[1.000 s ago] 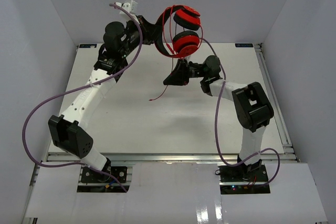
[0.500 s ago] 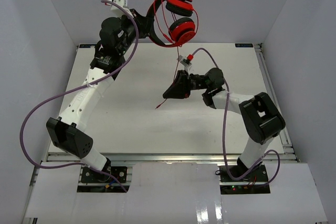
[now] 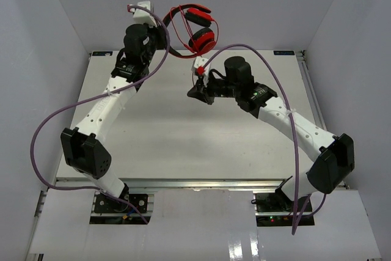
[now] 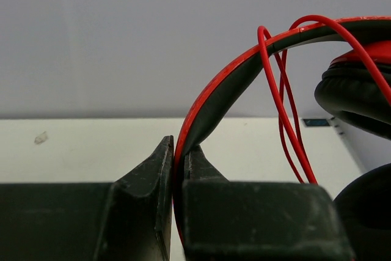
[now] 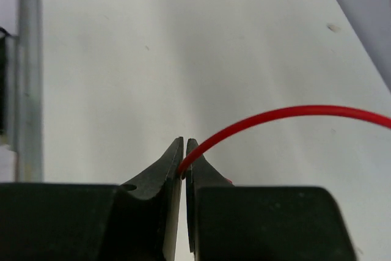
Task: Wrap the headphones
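Observation:
The red headphones (image 3: 197, 29) with black ear pads hang in the air at the back of the table. My left gripper (image 3: 166, 35) is shut on their red-and-black headband (image 4: 211, 108). Loops of the thin red cable (image 4: 282, 105) lie around the headband near the black ear pads (image 4: 357, 99). My right gripper (image 3: 193, 92) is raised over the table's middle, below the headphones, and is shut on the red cable (image 5: 269, 117), which arcs off to the right from its tips. The plug does not show.
The white table (image 3: 183, 145) has grey walls on three sides. Thick purple arm cables (image 3: 43, 132) loop beside the left arm and over the right arm (image 3: 287, 120). A metal rail (image 3: 317, 108) runs along the table's right edge.
My right arm has moved up a little. My left gripper has turned the headphones and moved them left.

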Motion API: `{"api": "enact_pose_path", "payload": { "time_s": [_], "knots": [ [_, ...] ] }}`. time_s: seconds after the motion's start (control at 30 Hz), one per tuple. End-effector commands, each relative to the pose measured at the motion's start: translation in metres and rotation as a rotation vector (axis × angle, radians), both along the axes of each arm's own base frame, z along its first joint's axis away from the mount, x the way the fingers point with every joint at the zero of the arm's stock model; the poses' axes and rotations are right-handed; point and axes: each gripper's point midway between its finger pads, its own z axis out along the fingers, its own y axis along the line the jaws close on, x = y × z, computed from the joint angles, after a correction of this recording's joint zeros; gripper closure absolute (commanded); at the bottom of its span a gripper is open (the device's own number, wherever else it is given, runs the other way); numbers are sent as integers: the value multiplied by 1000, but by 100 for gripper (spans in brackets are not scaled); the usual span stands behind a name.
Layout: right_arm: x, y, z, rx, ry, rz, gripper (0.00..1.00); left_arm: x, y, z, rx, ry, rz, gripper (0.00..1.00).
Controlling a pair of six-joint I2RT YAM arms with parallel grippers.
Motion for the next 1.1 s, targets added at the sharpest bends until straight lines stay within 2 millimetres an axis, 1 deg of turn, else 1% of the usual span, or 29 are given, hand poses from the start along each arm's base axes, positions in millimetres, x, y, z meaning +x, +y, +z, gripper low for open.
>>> {"api": "enact_pose_path", "payload": {
  "time_s": [0.0,0.03,0.1,0.17,0.2,0.23,0.3,0.33,0.37,0.43,0.47,0.53,0.6,0.67,0.73,0.77,0.87,0.9,0.97,1.0,1.07],
  "knots": [
    [16,-67,-55,-602,-227,-144,92,17,1,-60,123,87,17,100],
    [18,-74,-56,-653,-262,-159,92,18,-2,-77,147,114,1,100],
    [33,-97,-48,-784,-369,-262,92,17,-9,-114,200,177,-37,100],
    [44,-117,-36,-876,-453,-326,92,12,-14,-145,264,227,-69,100],
    [46,-125,-33,-912,-481,-345,92,9,-14,-159,298,249,-81,100],
    [50,-132,-31,-957,-513,-361,92,7,-16,-167,310,261,-95,100],
    [56,-148,-29,-1053,-585,-388,92,-5,-18,-197,364,309,-143,100],
    [59,-151,-26,-1066,-612,-403,92,-10,-20,-207,374,324,-164,100],
    [63,-153,-23,-1084,-636,-419,92,-14,-23,-212,376,333,-188,100],
    [68,-158,-26,-1131,-669,-434,92,-26,-33,-222,371,350,-260,100],
    [71,-155,-24,-1113,-685,-446,92,-34,-45,-224,357,352,-332,100],
    [76,-143,-17,-1038,-723,-454,92,-50,-60,-228,336,364,-432,100],
    [77,-129,-12,-940,-734,-442,92,-65,-71,-230,330,373,-508,100],
    [75,-117,-12,-852,-712,-419,92,-78,-80,-228,315,374,-574,100],
    [73,-100,-13,-758,-697,-383,92,-90,-88,-227,303,376,-626,100],
    [74,-95,-15,-729,-680,-380,92,-95,-92,-225,291,376,-654,100],
    [75,-85,-28,-673,-630,-349,92,-112,-104,-216,245,362,-758,100],
    [77,-83,-33,-661,-618,-329,92,-117,-106,-211,233,353,-785,100],
    [83,-87,-39,-636,-592,-316,92,-125,-109,-204,218,337,-820,100],
    [82,-83,-43,-618,-581,-282,92,-126,-109,-204,218,337,-825,100],
    [85,-82,-55,-563,-542,-206,92,-132,-110,-204,217,333,-849,100]
  ]
}}
